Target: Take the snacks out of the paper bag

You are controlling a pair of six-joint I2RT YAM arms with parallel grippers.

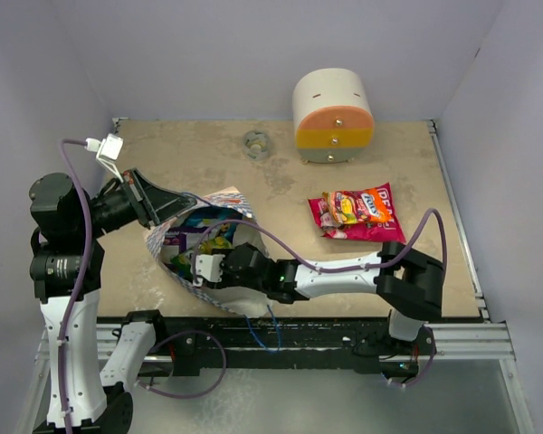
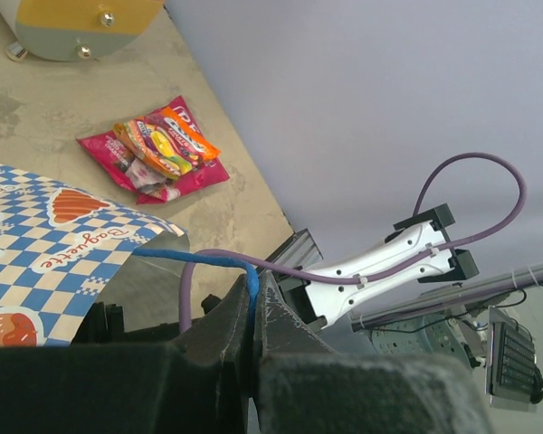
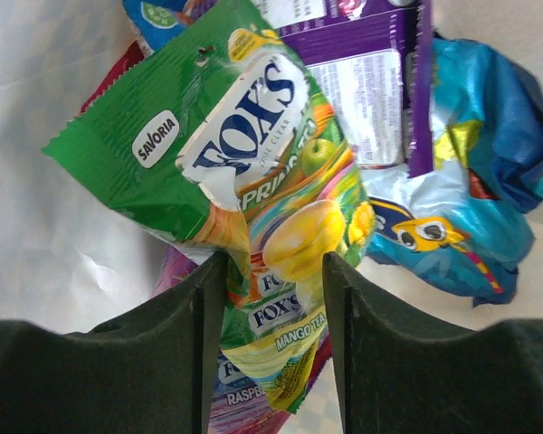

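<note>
**Top view:** the paper bag [image 1: 228, 201] lay at abt 8 o'clock on the table [image 1: 281, 181], mouth open twd the cam. Its far rim was partly behind my left gripper [image 1: 179, 210]. That arm stood upright at 9 o'clock, elbow bent, wrist reaching twd 3 o'clock to the rim. Jaws too dark to read here. My right gripper [image 1: 197, 268] was down inside the bag, tips lost among the snacks [image 1: 195, 221]. Its forearm lay low, stretched from 3 twd 9 o'clock along the near edge. Outside the bag, a pile of packets [image 1: 357, 212] sat at 3 o'clock and the drawer box [image 1: 333, 116] at 1. A small round thing [image 1: 256, 143] at 12 was too small to name.

**Left wrist:** my jaws were clamped tight on the blue cord handle [image 2: 176, 257]. The bottom of the frame was all black finger, and the bag's checkered outside was cut off at 9 o'clock.

**Right wrist:** my fingers [image 3: 176, 362] stood abt half apart, astride the lower end of a green Fox's packet [image 3: 244, 145]. Couldn't tell if they were pinching it or only flanking it. A purple packet [image 3: 380, 63] at 1 o'clock was cut off by the frame edge. A crumpled blue packet [image 3: 462, 181] at 3 was partly under the other two.
</note>
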